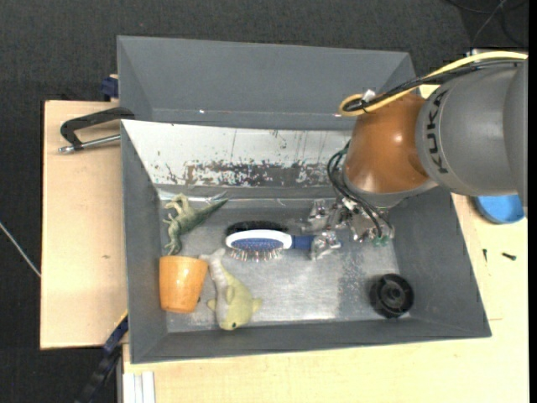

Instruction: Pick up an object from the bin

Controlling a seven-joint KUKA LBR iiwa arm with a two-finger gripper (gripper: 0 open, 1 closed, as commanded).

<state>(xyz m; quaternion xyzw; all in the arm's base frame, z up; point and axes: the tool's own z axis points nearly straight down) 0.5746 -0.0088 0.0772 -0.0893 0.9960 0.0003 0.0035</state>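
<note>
Some bare floor (336,288) separates my gripper (329,240), at the blue brush (258,243) handle, from the black disc (391,295); jaw opening I cannot tell.

Grey cylindrical arm (478,128) bore "KUKA" lettering; glossy orange wrist cover (386,149); yellow and black cables (436,72) looped above; metallic gripper (340,225) below.

Grey metal bin (302,296) holds green toy lizard (180,217) upper left, orange cup (182,283) and pale plush toy (232,301) lower left, blue-and-white brush (260,243) centre, black disc (391,295) lower right
</note>
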